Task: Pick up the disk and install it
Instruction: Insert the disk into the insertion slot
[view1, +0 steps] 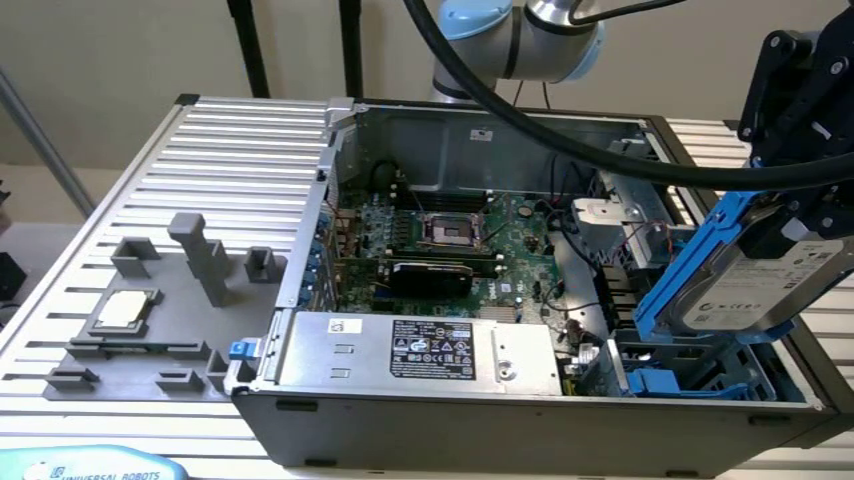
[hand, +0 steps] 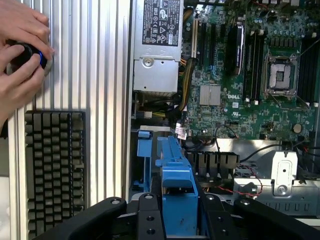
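Note:
The disk (view1: 771, 285), a silver-grey drive with a white label in a blue carrier (view1: 683, 268), hangs tilted on edge over the front corner of the open computer case (view1: 534, 410), at the exterior view's right. My gripper (view1: 790, 205) comes down from above and is shut on its upper part. Just under the disk is the drive bay (view1: 674, 378) with blue plastic parts. In the wrist view the carrier's blue edge (hand: 176, 172) stands between my black fingers (hand: 145, 217), with the bay's blue rails (hand: 144, 150) close beyond it.
Inside the case are a silver power supply with a black label (view1: 420, 348), the motherboard (view1: 441, 235) and cables near the bay. A grey fixture holding a square chip (view1: 120, 310) lies on the slatted table. A keyboard (hand: 52, 170) and a person's hands on a black knob (hand: 22, 55) are beside the case.

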